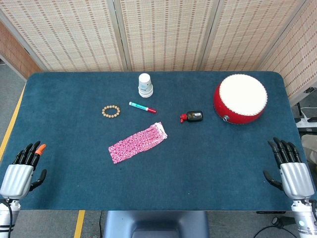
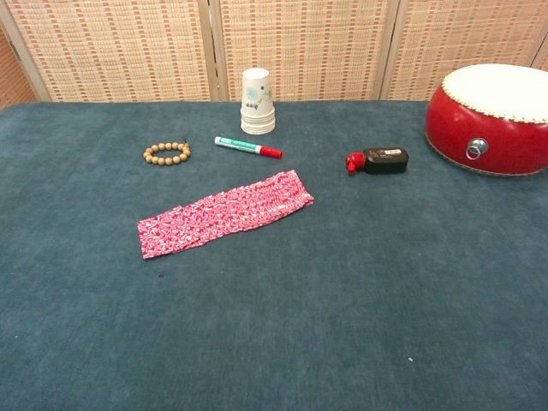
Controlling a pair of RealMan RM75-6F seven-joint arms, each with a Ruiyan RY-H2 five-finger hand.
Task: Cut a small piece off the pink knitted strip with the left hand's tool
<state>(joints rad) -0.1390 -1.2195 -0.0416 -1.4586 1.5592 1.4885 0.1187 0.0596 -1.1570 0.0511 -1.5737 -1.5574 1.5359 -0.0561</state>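
The pink knitted strip (image 1: 137,142) (image 2: 224,211) lies flat and slanted on the blue tabletop, left of centre. My left hand (image 1: 22,168) hovers over the table's front left corner with its fingers stretched out and apart. A small orange piece (image 1: 40,147) shows at the tip of one finger; nothing else is in that hand. My right hand (image 1: 292,171) hovers over the front right corner, fingers extended and empty. Both hands are far from the strip, and neither shows in the chest view.
Behind the strip are a bead bracelet (image 1: 111,111) (image 2: 167,153), a green marker with a red cap (image 1: 142,107) (image 2: 247,147) and stacked paper cups (image 1: 145,85) (image 2: 258,101). A small black object with a red end (image 1: 192,116) (image 2: 379,160) lies beside a red drum (image 1: 240,99) (image 2: 492,120).
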